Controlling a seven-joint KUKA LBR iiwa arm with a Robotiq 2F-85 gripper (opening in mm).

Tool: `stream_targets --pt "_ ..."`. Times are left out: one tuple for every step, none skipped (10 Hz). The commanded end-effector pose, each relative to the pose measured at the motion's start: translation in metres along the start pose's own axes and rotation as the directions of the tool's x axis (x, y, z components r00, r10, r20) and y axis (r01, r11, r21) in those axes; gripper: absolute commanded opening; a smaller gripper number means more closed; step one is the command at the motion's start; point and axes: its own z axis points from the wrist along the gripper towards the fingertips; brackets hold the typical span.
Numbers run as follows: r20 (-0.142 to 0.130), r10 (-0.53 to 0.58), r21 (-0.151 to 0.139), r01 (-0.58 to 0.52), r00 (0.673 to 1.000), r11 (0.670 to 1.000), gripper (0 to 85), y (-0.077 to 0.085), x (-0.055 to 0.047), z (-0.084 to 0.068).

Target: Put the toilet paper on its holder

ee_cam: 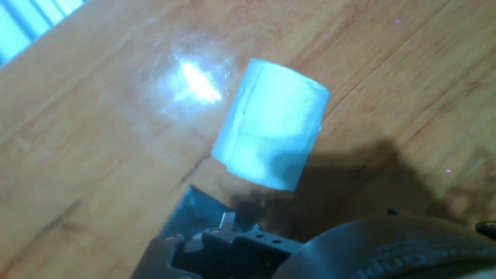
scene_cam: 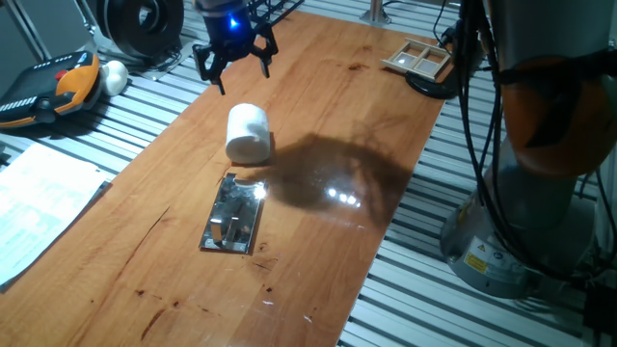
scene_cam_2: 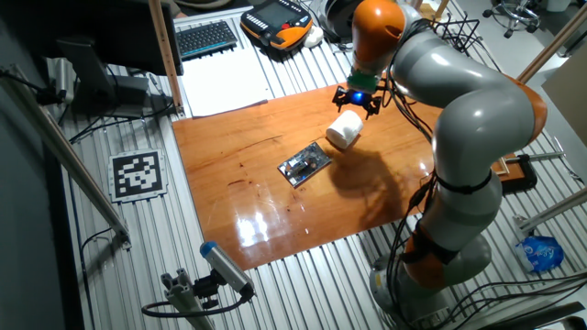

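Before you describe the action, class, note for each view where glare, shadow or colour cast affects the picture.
One fixed view: bright glints on the shiny metal holder plate and wooden table, with a dark arm shadow beside the white paper roll. The other fixed view: broad glare on the table's near edge. Hand view: bluish cast on the roll, a glare patch beside it.

A robotics lab: a wooden tabletop (scene_cam_2: 275,197) sits on a slotted aluminium bench (scene_cam_2: 138,266), with a fiducial marker tag (scene_cam_2: 138,174) at nine o'clock, a keyboard (scene_cam_2: 204,37) and orange teach pendant (scene_cam_2: 278,20) at twelve, and black cables (scene_cam: 477,116) hanging.
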Motion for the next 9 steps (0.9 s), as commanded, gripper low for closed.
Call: stream_targets --pt "-0.004 0.010 -0.005 -0.010 1.000 1.000 85.0 0.002 -0.007 0.007" --pt "-0.002 0.013 -0.006 -0.013 1.000 1.000 85.0 0.004 -0.016 0.015" --pt "-0.018 0.018 -0.011 -0.018 1.000 1.000 85.0 0.006 -0.023 0.022" --pt "-0.036 0.037 -0.009 -0.037 0.999 0.999 85.0 0.009 -0.027 0.027" --pt "-0.044 0.058 -0.008 -0.058 0.997 0.998 85.0 0.012 -0.028 0.030" --pt "-0.052 0.073 -0.014 -0.074 0.996 0.997 85.0 0.014 -0.029 0.033" --pt "-0.057 0.085 -0.022 -0.086 0.995 0.996 85.0 0.016 -0.030 0.035" --pt "-0.053 0.088 -0.030 -0.089 0.995 0.996 85.0 0.017 -0.032 0.038" --pt "-0.047 0.087 -0.030 -0.088 0.995 0.996 85.0 0.019 -0.032 0.041"
